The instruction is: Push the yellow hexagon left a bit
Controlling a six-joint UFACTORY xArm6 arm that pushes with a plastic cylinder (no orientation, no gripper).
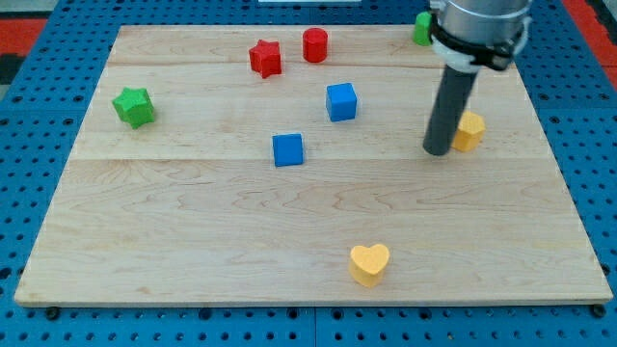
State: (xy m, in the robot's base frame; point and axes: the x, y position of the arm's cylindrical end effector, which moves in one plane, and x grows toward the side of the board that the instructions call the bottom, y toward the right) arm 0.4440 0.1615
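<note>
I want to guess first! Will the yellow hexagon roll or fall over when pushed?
Probably neither. The yellow hexagon looks low and flat-bottomed, so it should slide on the smooth board. My tip sits at its left edge, off-centre, so it may turn a little.

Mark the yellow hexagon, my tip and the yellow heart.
yellow hexagon [471, 131]: camera view, visible right part, beside the rod.
my tip [437, 151]: camera view, rod's lower end.
yellow heart [369, 261]: camera view, top face.

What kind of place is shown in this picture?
Probably a robotics lab bench: a wooden board lies on a blue perforated base, small coloured blocks such as the yellow hexagon are scattered on it, and my tip stands beside that block.
</note>
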